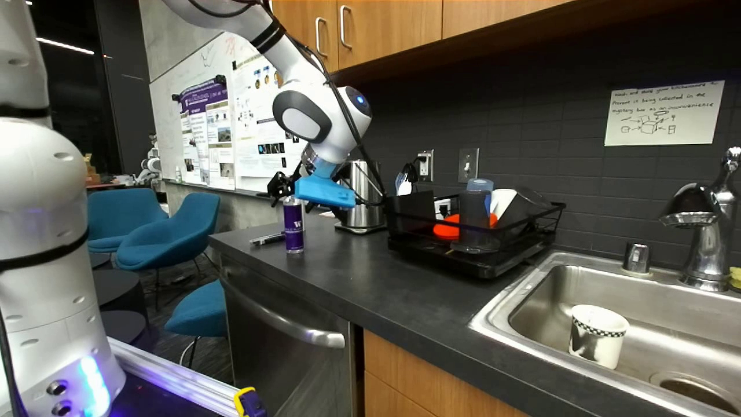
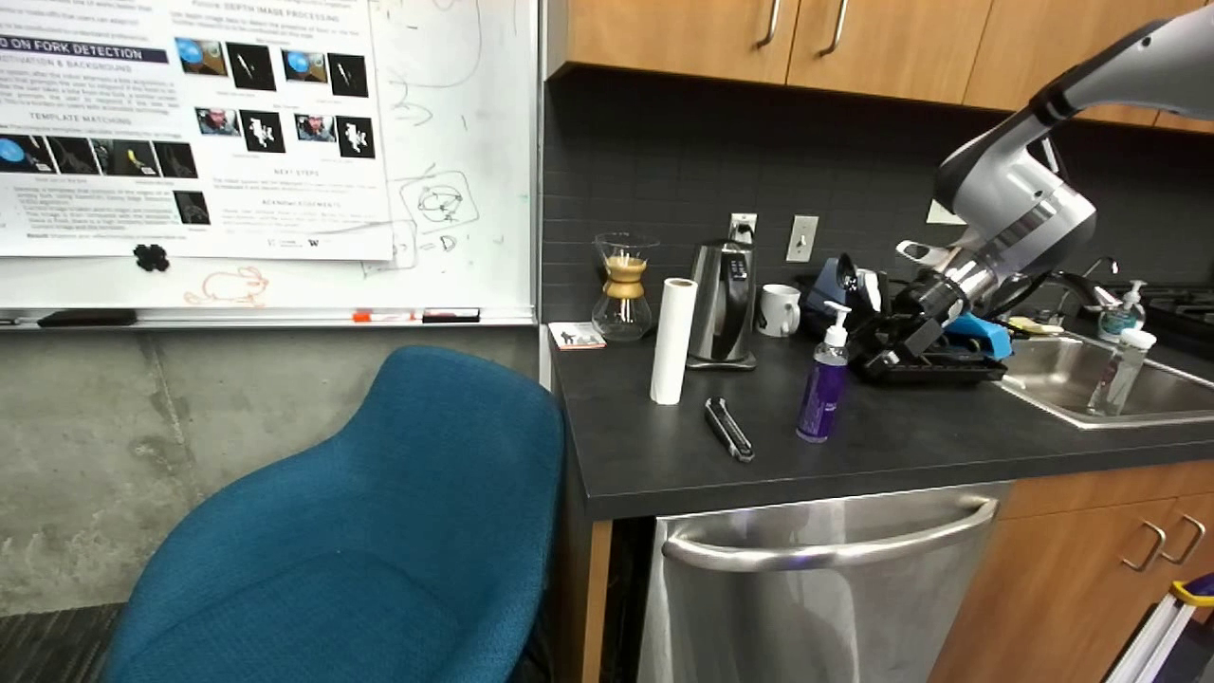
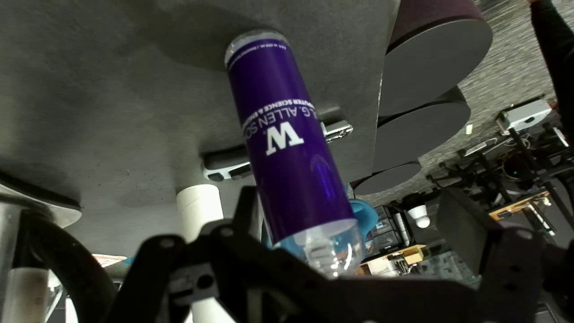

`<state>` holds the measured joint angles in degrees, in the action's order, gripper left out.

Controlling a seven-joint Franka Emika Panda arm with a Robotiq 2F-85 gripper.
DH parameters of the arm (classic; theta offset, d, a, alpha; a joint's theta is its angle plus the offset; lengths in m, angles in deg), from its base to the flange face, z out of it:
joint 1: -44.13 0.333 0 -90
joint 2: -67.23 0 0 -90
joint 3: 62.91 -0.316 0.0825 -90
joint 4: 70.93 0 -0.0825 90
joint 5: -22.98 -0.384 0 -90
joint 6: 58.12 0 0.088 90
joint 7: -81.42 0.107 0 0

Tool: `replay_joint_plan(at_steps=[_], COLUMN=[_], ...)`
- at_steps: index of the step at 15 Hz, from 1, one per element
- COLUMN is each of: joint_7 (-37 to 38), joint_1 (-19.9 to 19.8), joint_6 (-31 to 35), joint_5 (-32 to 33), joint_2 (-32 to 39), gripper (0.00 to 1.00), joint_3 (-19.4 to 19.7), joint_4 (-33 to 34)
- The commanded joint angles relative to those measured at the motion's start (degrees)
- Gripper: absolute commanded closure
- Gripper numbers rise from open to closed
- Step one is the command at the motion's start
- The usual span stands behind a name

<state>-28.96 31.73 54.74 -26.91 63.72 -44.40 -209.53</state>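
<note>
The gripper (image 3: 354, 220) is empty and spread wide. The purple pump bottle (image 3: 291, 139) stands upright on the dark counter (image 1: 376, 275), and in the wrist view it shows between the two fingers (image 3: 464, 229); can't tell if either one touches it. You can spot its white pump (image 2: 836, 323) in an exterior view.

What's crowding it: a slim black-and-silver tool (image 2: 728, 430) lies just beside the bottle, a white roll (image 2: 672, 341) stands near that, and the steel kettle (image 2: 723, 304) sits close behind the roll. Further out there's a glass coffee maker (image 2: 623, 299), a packed black dish rack (image 1: 492, 267) and the metal sink (image 1: 666, 307).

Readable stuff: the bottle has a big white W plus "ALLEN" and "SCIENCE &", cut off by the curve. The poster (image 2: 190, 133) on the whiteboard (image 2: 465, 161) says "TEMPLATE MATCHING" and "DEPTH IMAGE PROCESSING", and a handwritten note (image 1: 664, 113) over by the sink ends with "mystery box as an inconvenience".

Headcount: one tool, one roll, one kettle, one coffee maker. Two mugs, a white mug (image 2: 780, 310) by the kettle and a checker-banded mug (image 1: 596, 336) in the sink. Two pump bottles if you count the soap pump (image 2: 1124, 313) by the sink, plus a clear bottle (image 2: 1119, 379) with a white cap.
</note>
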Motion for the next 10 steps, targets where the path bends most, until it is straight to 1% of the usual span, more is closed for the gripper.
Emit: replay_joint_plan(at_steps=[1,4,5,6,7,8,9,10], joint_7=[-1.7,-1.7,-1.6,-1.3,-1.1,-1.1,-1.1,-0.9], joint_1=[-0.7,-0.8,-0.7,-0.8,-0.7,-0.7,-0.8,-0.8], joint_6=[-1.4,-1.5,-1.5,-1.4,-1.1,-1.1,-1.1,-1.1], joint_5=[-1.7,-2.6,-2.8,-3.0,-3.2,-3.2,-3.2,-3.1], joint_2=[2.9,4.1,4.5,4.9,5.2,5.5,5.7,5.9], gripper=[0.01,0.01,0.16,0.26,0.29,0.35,0.44,0.51], joint_3=[-1.1,-1.8,-2.1,-2.3,-2.5,-2.7,-2.8,-3.0], joint_4=[2.7,3.9,4.3,4.6,5.0,5.2,5.6,5.8])
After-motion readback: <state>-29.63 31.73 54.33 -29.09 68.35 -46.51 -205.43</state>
